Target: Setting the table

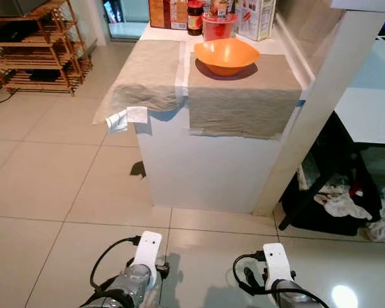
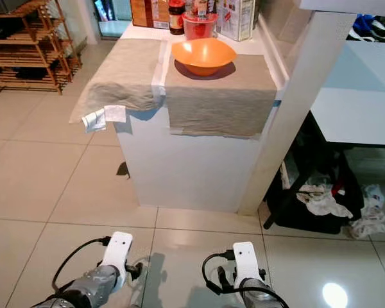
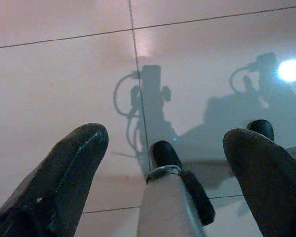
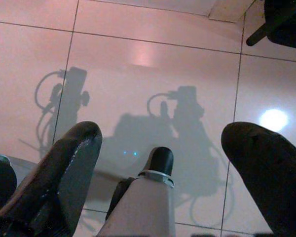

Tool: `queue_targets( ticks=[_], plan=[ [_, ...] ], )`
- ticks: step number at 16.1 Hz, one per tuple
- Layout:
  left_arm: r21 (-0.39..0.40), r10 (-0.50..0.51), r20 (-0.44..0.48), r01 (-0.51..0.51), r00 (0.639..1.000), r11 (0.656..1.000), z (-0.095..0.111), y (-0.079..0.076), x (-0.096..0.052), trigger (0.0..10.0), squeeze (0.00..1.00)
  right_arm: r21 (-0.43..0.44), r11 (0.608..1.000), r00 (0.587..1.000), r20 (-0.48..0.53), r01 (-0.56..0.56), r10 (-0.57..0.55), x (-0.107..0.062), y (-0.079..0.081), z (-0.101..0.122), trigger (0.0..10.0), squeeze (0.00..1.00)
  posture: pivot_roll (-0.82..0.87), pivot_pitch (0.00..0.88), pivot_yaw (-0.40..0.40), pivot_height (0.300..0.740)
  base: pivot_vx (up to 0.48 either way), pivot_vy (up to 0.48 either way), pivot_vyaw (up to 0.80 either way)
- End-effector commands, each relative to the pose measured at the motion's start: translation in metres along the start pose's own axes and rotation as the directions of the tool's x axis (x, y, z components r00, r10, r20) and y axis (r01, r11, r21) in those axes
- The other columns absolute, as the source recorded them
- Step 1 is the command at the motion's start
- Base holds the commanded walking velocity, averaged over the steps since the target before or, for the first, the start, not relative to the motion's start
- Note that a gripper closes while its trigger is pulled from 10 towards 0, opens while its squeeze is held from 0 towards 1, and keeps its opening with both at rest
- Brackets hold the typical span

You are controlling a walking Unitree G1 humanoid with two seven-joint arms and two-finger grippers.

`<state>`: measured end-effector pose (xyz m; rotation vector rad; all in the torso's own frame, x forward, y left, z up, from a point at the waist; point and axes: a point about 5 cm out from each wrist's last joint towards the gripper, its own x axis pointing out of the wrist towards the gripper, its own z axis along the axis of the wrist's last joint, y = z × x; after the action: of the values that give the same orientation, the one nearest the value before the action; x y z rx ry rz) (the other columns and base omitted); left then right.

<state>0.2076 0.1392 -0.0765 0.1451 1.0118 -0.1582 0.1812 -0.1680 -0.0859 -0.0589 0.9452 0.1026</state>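
While both arms hang low over the floor tiles:
Left tool (image 3: 165,163): fingers spread, empty.
Right tool (image 4: 160,163): fingers spread, empty.
Orange bowl (image 1: 226,55): on the right placemat (image 1: 244,90), toward the worktop's (image 1: 199,167) far edge.

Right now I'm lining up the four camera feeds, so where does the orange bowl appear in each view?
Left eye view: orange bowl top centre, on the right-hand grey placemat of the white counter.
Right eye view: same bowl, slightly further left, near the top.
Left wrist view: not in it; floor tiles beyond the open fingers.
Right wrist view: not in it; floor tiles.
Shared landmark: the red jar behind the bowl.
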Motion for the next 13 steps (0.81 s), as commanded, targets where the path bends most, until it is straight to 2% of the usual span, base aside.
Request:
queue_targets(
  ticks=[1,4,13],
  plan=[
    [0.009,-0.008,0.016,0.008,1.000,1.000,0.0069,-0.0013,0.0004,10.0,0.00,-0.004,1.000,1.000,0.000,0.012,-0.012,-0.0004,-0.0036,-0.0001,10.0,0.00,-0.14,0.000,0.028,0.727,0.000,0.000,0.00],
    [-0.009,-0.007,0.010,0.008,1.000,1.000,0.0066,-0.0010,0.0004,10.0,0.00,-0.004,1.000,1.000,-0.003,0.015,-0.015,-0.0007,-0.0049,-0.0009,10.0,0.00,-0.14,0.000,0.028,0.727,0.000,0.000,0.00],
    [0.008,-0.019,-0.004,0.019,1.000,1.000,0.0025,-0.0037,0.0003,10.0,0.00,-0.025,1.000,1.000,-0.005,0.009,-0.009,-0.0012,-0.0047,-0.0028,10.0,0.00,-0.13,0.000,0.016,0.727,0.000,0.000,0.00]
  ],
)
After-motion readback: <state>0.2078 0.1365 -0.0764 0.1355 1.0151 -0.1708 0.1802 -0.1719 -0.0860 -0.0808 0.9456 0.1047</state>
